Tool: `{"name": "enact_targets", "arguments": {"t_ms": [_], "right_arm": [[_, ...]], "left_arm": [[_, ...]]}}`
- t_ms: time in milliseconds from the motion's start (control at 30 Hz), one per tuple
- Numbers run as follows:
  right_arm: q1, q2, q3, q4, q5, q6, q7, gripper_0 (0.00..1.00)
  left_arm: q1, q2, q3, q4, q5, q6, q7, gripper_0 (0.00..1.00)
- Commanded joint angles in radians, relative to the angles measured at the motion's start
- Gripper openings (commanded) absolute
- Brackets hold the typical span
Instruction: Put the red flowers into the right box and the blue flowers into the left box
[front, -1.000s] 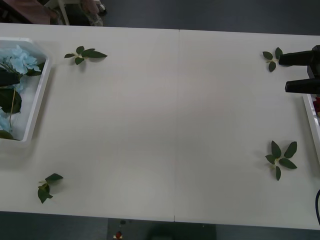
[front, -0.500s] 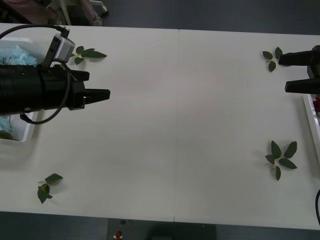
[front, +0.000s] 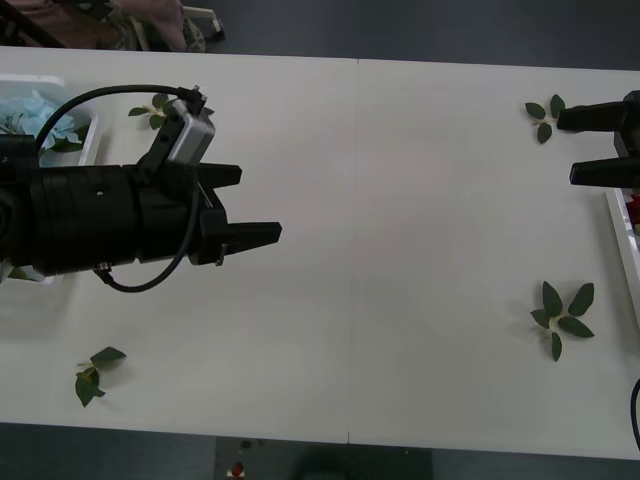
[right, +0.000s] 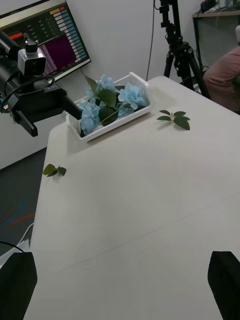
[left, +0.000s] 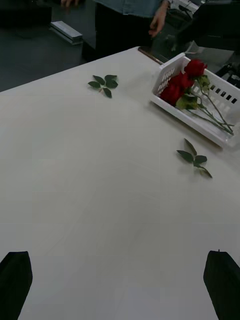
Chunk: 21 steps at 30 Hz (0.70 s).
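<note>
Looks basically sorted already: red flowers (left: 182, 85) lying in the right box (left: 192, 122), blue flowers (right: 107, 102) piled in the left box (right: 112, 125), only loose leaf sprigs (front: 563, 317) on the table (front: 380, 250). Left gripper (front: 245, 205) out over the table beside the left box, fingers apart, holding nothing. Right gripper (front: 590, 145) at the far right edge by its box, fingers apart too. Probably best to just clear both arms back high. Hard to say if a stem hides beneath the left arm.

- We see lots of bare table (front: 400, 250) in the middle.
- Small leaf sprigs (front: 562, 318) lie near the corners, easy to pass.
</note>
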Motion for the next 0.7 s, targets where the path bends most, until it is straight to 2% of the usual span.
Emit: {"name": "enact_targets", "arguments": {"t_ms": [33, 700], "right_arm": [[-0.009, -0.032, -0.002, -0.018, -0.01, 0.003, 0.016, 1.0], [-0.009, -0.032, -0.002, -0.018, -0.01, 0.003, 0.016, 1.0]], "left_arm": [[0.008, 0.024, 0.016, -0.024, -0.025, -0.008, -0.073, 1.0], [0.008, 0.024, 0.016, -0.024, -0.025, -0.008, -0.073, 1.0]]}}
